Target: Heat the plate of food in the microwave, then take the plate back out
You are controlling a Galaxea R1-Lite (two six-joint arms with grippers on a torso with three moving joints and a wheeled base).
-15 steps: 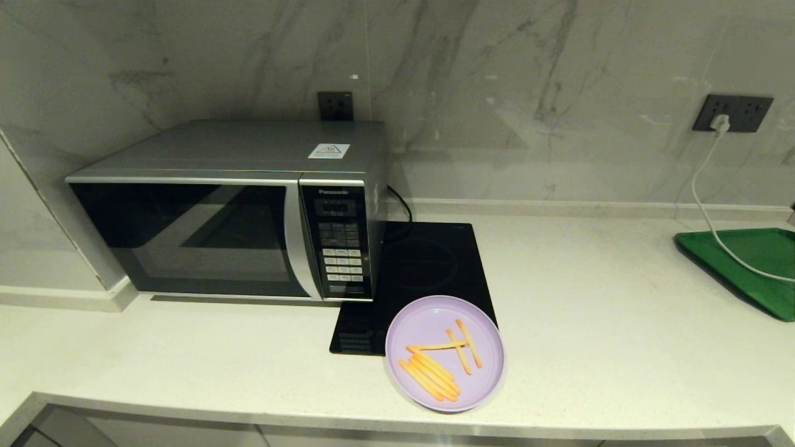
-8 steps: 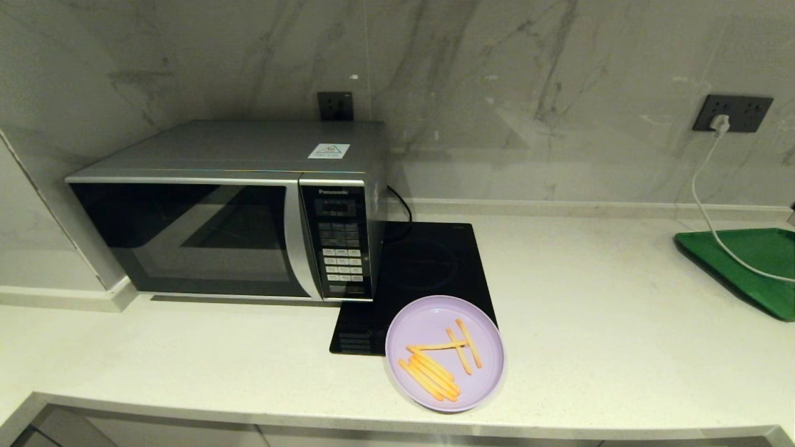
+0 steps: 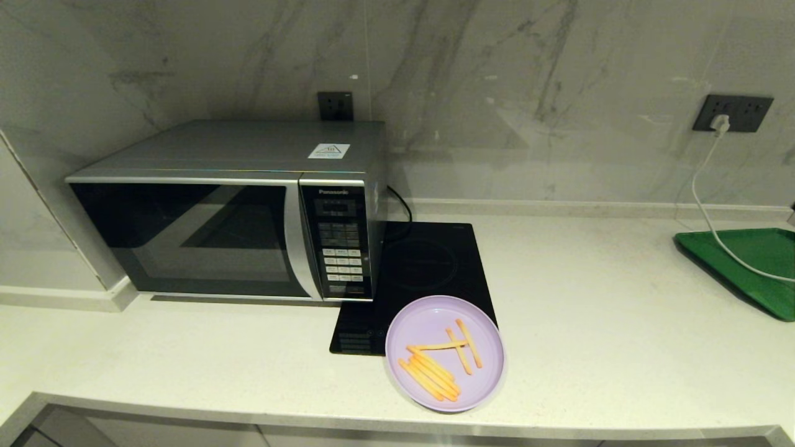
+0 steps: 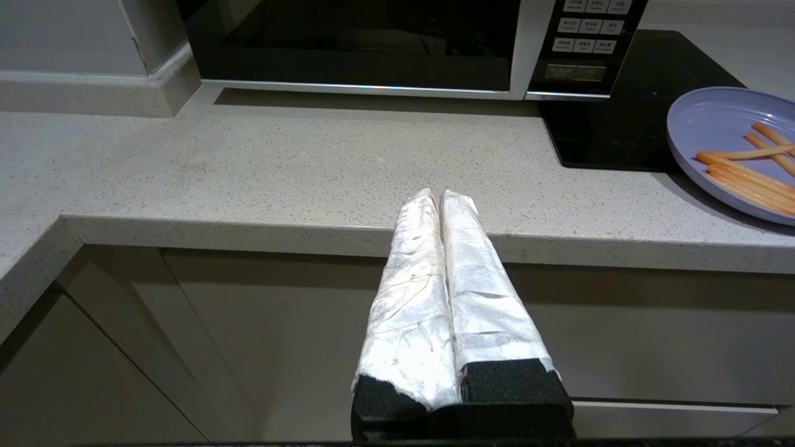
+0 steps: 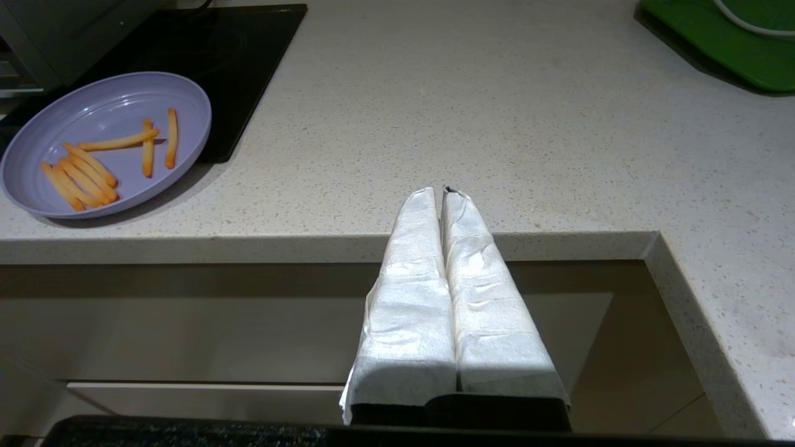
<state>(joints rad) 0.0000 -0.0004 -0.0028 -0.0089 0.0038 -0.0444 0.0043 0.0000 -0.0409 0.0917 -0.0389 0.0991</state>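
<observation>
The silver-grey microwave (image 3: 230,211) stands at the back left of the counter with its dark door closed; its lower front (image 4: 360,56) also shows in the left wrist view. The lilac plate of food (image 3: 445,352) lies near the counter's front edge, partly over the black hob, bearing several orange fries (image 5: 93,171); its rim (image 4: 683,149) shows in the left wrist view too. My left gripper (image 4: 440,194) is shut and empty, held off the counter's front edge, left of the plate. My right gripper (image 5: 440,191) is shut and empty, off the front edge, right of the plate. Neither arm shows in the head view.
A flat black induction hob (image 3: 428,267) lies right of the microwave. A green tray (image 3: 751,267) sits at the far right with a white cable (image 3: 708,205) running to a wall socket (image 3: 733,113). Cabinet fronts (image 4: 248,323) lie below the counter edge.
</observation>
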